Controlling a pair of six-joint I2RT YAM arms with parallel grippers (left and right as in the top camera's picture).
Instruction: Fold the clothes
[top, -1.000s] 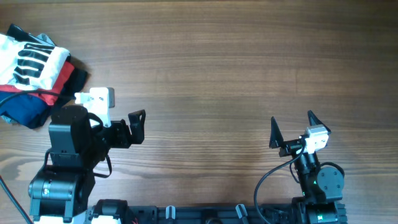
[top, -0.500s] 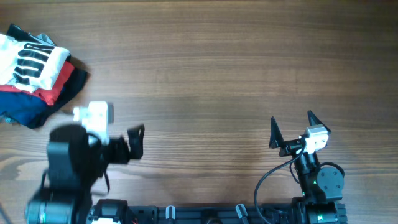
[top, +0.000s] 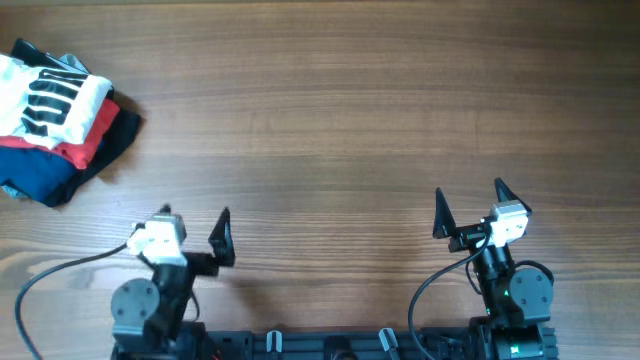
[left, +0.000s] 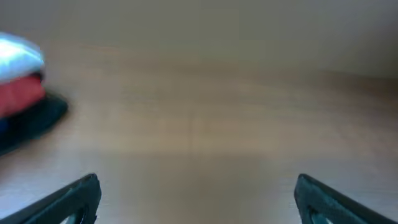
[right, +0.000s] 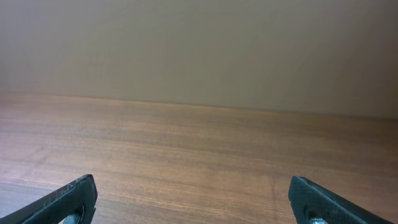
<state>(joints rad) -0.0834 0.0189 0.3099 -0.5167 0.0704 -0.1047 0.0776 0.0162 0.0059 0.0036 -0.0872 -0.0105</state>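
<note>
Parking the arms looks like the step in hand. The shirt (top: 48, 100) already lies folded at the far left corner of the table (top: 350, 120), so neither arm should sweep toward it. Any last move is best made along the near edge, well apart from the stack. The left tool (top: 196, 214) and right tool (top: 468, 190) both sit at the near edge, jaws spread wide and holding nothing. The shirt is a compact white bundle with black block stripes uppermost. It rests on a red garment (top: 78, 150) and a navy garment (top: 40, 178).
</note>
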